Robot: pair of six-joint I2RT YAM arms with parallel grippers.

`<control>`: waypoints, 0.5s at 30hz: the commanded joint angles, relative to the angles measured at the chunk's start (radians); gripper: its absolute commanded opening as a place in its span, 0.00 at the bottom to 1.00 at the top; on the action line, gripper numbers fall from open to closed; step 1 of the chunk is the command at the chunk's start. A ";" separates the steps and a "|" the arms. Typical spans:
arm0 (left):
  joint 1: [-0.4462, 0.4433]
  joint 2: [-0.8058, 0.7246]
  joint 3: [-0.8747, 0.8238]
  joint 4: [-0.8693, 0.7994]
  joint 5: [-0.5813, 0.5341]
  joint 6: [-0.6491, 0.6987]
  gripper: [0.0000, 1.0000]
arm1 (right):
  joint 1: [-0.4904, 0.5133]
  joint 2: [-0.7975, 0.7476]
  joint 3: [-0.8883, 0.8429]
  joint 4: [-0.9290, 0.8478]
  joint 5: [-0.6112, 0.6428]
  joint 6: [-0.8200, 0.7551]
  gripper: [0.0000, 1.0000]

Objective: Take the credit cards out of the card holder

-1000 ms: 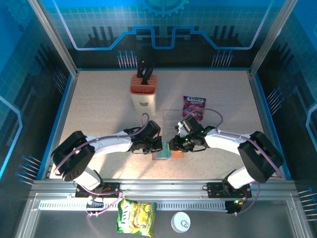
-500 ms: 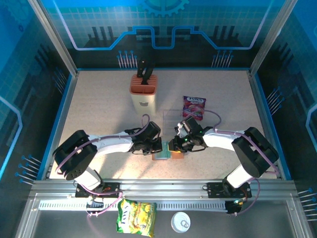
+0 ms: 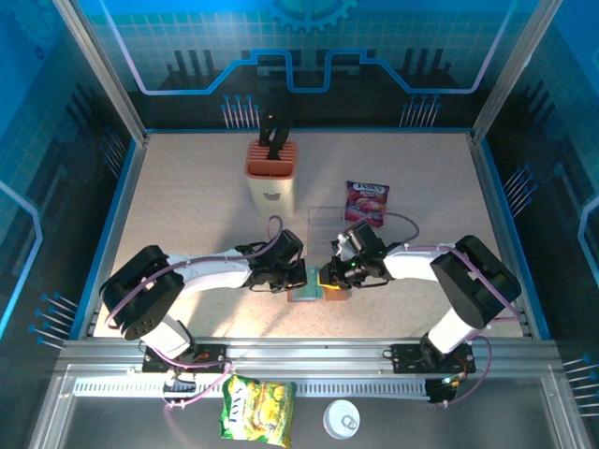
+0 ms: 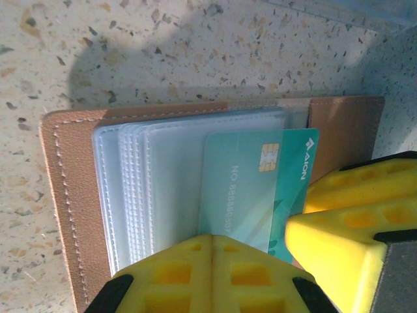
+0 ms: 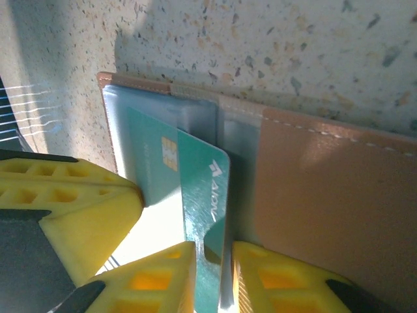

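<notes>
The card holder (image 3: 316,293) lies open on the worktop (image 3: 187,215), low and just right of centre in the overhead view, and my two grippers meet over it. One teal credit card lies at its middle, partly in a clear sleeve.

My right gripper (image 5: 212,257) is closing its fingers on the AION card (image 5: 205,189). In the right wrist view this card runs down from mid-frame and disappears between my two yellow fingers at the bottom edge. Just to the left in that frame is the rest of the card (image 5: 153,163), with its gold chip showing, lying inside the holder's clear sleeve (image 4: 163,176). The holder's brown cover takes up the right side of that frame.

My left gripper (image 4: 212,246) has its fingers together, pad to pad, at the bottom centre of the left wrist view. They sit over the lower edge of the sleeves and the card, though I cannot tell whether they press down on them. My right fingers show at the lower right of that frame, over the AION card's end.

Higher in the overhead frame, a clear tray (image 3: 325,223) sits just above the grippers. A purple snack packet (image 3: 367,201) lies at the tray's upper right. The knife block (image 3: 271,173), up and to the left, holds dark handles in its orange top.
</notes>
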 commanded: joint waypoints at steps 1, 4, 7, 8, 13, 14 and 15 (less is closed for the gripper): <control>-0.006 0.012 -0.027 -0.032 -0.009 -0.004 0.00 | -0.012 0.019 -0.018 0.041 -0.033 0.020 0.19; -0.007 0.009 -0.028 -0.034 -0.010 -0.007 0.00 | -0.015 0.012 -0.030 0.057 -0.032 0.028 0.16; -0.007 -0.004 -0.027 -0.042 -0.016 -0.011 0.00 | -0.020 -0.013 -0.043 0.062 -0.012 0.034 0.14; -0.007 -0.010 -0.027 -0.046 -0.021 -0.011 0.00 | -0.021 -0.022 -0.046 0.057 -0.008 0.030 0.13; -0.007 -0.030 -0.025 -0.063 -0.032 -0.009 0.00 | -0.036 -0.064 -0.046 -0.001 0.016 0.001 0.10; -0.006 -0.030 -0.026 -0.064 -0.032 -0.009 0.00 | -0.040 -0.076 -0.047 -0.017 0.019 -0.009 0.09; -0.007 -0.030 -0.029 -0.064 -0.034 -0.009 0.00 | -0.045 -0.086 -0.044 -0.036 0.021 -0.019 0.08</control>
